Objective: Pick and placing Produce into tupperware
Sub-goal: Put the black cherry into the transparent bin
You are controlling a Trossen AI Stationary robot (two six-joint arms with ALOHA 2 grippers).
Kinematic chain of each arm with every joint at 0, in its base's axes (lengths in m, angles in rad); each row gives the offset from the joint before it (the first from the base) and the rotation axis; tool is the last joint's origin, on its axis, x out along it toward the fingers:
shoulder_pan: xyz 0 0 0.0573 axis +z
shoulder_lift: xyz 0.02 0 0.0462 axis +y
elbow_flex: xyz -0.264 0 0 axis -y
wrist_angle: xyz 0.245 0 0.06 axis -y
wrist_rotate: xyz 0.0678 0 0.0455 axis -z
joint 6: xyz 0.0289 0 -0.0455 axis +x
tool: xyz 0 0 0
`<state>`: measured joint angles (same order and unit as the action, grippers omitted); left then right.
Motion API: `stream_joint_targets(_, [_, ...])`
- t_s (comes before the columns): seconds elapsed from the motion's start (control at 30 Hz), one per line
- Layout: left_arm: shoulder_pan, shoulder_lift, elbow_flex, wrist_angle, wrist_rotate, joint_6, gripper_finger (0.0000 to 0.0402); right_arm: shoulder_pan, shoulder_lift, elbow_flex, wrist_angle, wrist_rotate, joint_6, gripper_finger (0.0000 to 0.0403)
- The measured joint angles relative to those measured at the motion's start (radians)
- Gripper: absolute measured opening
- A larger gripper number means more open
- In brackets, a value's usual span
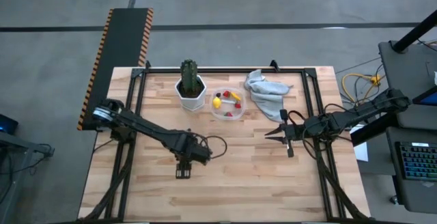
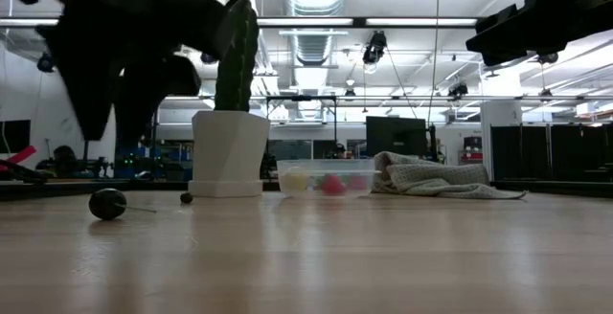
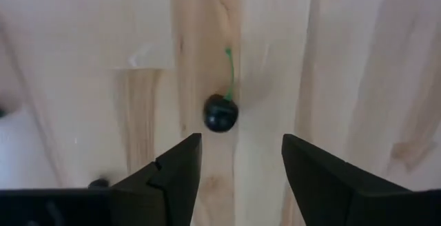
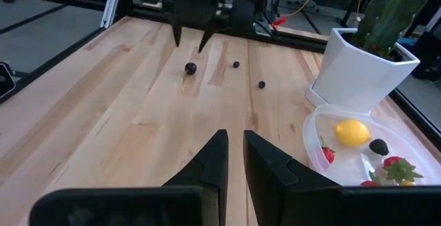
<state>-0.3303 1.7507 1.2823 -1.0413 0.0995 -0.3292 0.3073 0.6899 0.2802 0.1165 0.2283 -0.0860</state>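
A dark round berry (image 3: 220,112) with a thin green stem lies on the wooden table, also seen in the low view (image 2: 107,203). My left gripper (image 3: 241,164) hangs open just above it, pointing down, with a finger to each side and nothing between them (image 4: 189,43). Two smaller dark berries (image 4: 236,64) (image 4: 262,84) lie on the table nearby. The clear tupperware (image 1: 227,104) stands beside the white cactus pot and holds a yellow lemon (image 4: 351,131), red pieces (image 4: 396,164) and a dark berry (image 4: 378,145). My right gripper (image 1: 273,134) waits shut at the table's right, above the wood.
The white hexagonal pot with the green cactus (image 1: 191,87) stands left of the tupperware, near the far edge. A crumpled grey cloth (image 1: 265,91) lies to its right. Bare wood stretches along the near half of the table (image 1: 232,190).
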Motion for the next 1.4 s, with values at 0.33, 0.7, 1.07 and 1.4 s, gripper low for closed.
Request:
stream_joint_targets(0.33, [-0.022,0.087,0.000,-0.003,-0.031,0.049,0.0187,0.000,0.000,0.000,-0.003,0.000,0.000,0.0038])
stream_joint_targets(0.7, [-0.022,0.092,-0.015,0.014,-0.079,0.057,0.0187,0.000,0.000,0.000,-0.009,0.000,0.000,0.0038])
stream_joint_targets(1.07, [-0.022,0.092,-0.034,0.058,-0.079,0.057,0.0187,0.000,0.000,0.000,-0.009,0.000,0.008,0.0038])
stream_joint_targets(1.4, [-0.025,0.092,-0.044,0.077,-0.076,0.049,0.0187,0.000,0.000,0.000,-0.009,0.000,0.008,0.0038])
